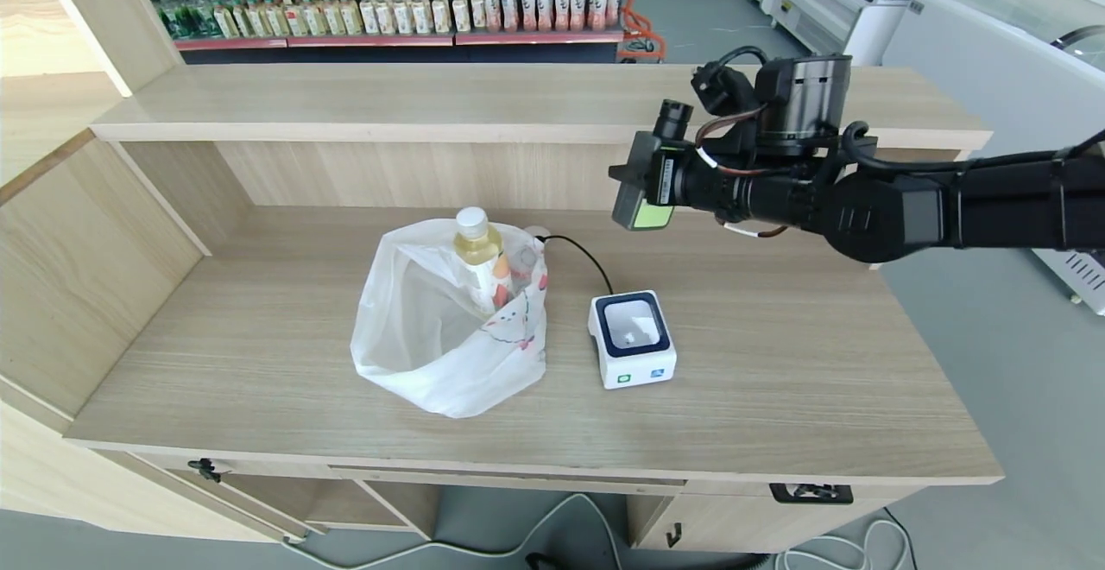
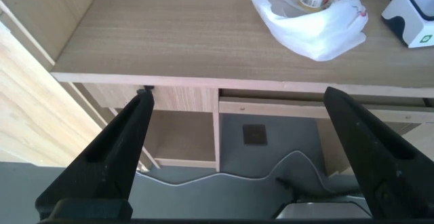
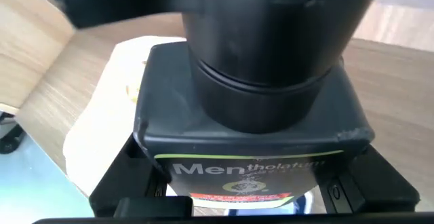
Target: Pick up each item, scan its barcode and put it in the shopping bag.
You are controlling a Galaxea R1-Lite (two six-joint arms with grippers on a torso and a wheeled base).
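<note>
- Closest to the lens, in the right wrist view: black boxy container (image 3: 251, 149) with a round black cap and a green-and-red label, top cut off by the frame edge.
- Clamped in the right gripper (image 1: 639, 194), upper right of centre in the head view, high above the counter (image 1: 777, 363).
- Right of centre: white cube scanner (image 1: 632, 341) with a dark glass top, well apart from the counter's right edge; black cable (image 1: 580, 252) running towards the bag.
- Left of centre: crinkly white plastic shopping bag (image 1: 414, 337), mouth open, upright bottle (image 1: 477, 255) inside, base hidden.
- Left gripper (image 2: 247, 149) spread wide, holding nothing, below the wood-grain front edge.
</note>
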